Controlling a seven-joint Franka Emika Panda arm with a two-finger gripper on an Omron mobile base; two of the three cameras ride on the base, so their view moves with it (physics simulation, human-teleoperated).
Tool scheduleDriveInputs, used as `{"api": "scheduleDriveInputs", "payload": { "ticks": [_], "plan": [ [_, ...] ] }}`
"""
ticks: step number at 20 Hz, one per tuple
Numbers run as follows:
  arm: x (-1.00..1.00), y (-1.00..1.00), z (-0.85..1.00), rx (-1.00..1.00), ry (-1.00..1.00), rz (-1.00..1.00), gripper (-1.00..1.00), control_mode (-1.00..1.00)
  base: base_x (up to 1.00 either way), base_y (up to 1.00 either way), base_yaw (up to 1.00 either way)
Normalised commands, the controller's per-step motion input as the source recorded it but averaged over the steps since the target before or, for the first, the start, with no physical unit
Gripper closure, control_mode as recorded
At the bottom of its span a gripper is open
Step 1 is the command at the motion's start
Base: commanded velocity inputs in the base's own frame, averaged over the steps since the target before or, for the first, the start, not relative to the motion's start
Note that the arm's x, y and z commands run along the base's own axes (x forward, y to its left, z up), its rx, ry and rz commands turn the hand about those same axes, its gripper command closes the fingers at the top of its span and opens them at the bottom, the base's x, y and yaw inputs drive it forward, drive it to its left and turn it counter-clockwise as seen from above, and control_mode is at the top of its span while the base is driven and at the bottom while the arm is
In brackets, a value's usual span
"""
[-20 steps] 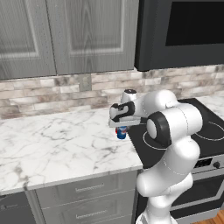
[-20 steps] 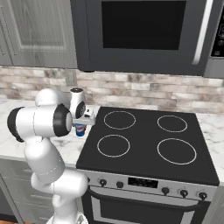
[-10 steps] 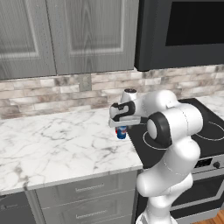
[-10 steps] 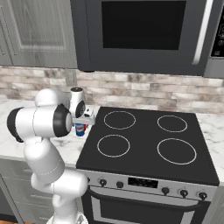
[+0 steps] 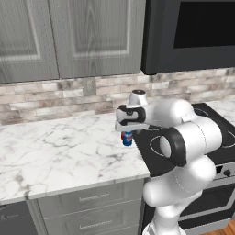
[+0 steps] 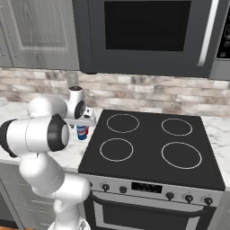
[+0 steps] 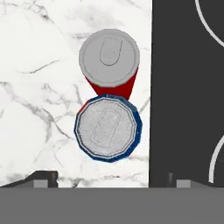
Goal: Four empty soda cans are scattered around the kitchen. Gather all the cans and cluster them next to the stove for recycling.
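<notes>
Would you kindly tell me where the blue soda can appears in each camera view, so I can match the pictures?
Left base view: blue soda can, centre, under the gripper, at the stove edge.
Right base view: left of centre, beside the stove.
Hand view: centre, below a red can.
Shared landmark: the stove's left edge.

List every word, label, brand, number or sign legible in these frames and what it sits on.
No text can be read anywhere.
blue can: white-and-red marking on its side, too small and blurred to read.
red can: plain top, no lettering shown.
microwave: control panel at its right edge has tiny buttons, unreadable.
stove: knobs and display strip on its front carry no legible marks.
</notes>
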Motion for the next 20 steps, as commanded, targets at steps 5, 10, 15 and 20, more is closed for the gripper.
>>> {"api": "scheduleDriveInputs", "payload": {
  "ticks": [5,10,15,20],
  "plan": [
    [-0.6,0.0,0.3,0.0,-0.02,0.0,-1.0,-1.0,0.0,0.0,0.0],
    [-0.72,-0.03,0.18,0.0,0.0,0.0,-1.0,-1.0,0.0,0.0,0.0],
    [-0.71,-0.16,0.25,0.0,0.0,0.0,-1.0,-1.0,0.0,0.0,0.0],
    [-0.54,-0.19,0.2,0.0,0.0,0.0,-1.0,-1.0,0.0,0.0,0.0]
  ]
}}
